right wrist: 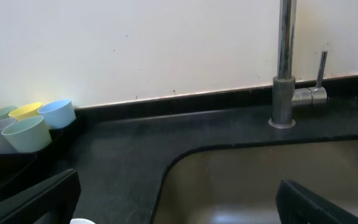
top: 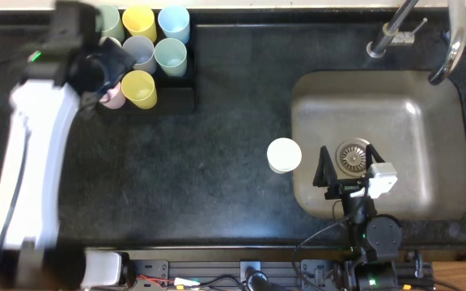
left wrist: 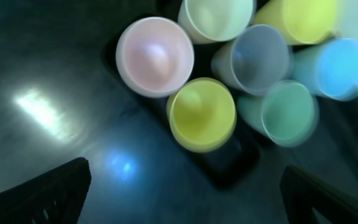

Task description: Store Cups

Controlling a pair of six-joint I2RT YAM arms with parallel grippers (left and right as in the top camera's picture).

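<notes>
Dark speckled stone counter (top: 233,186) spans the scene, with a steel sink (top: 427,105) sunk into its right side and a tap (top: 395,32) behind it. At the counter's far left corner the left claw (left wrist: 185,171) hangs over a black tray (top: 180,93), fingers spread wide with nothing between them. Over the sink's near left part, the right claw (top: 348,162) is likewise released and empty.

Eight cups stand mouth-up in the tray:
- pink cup (left wrist: 155,56)
- near yellow cup (left wrist: 202,114)
- grey cup (left wrist: 260,59)
- teal cup (left wrist: 288,112)
- blue cup (left wrist: 337,67)
- pale green cup (left wrist: 219,17)
- white cup
- far yellow cup (left wrist: 303,18)

One white cup (top: 284,155) stands alone on the counter, just beside the sink's left rim.
</notes>
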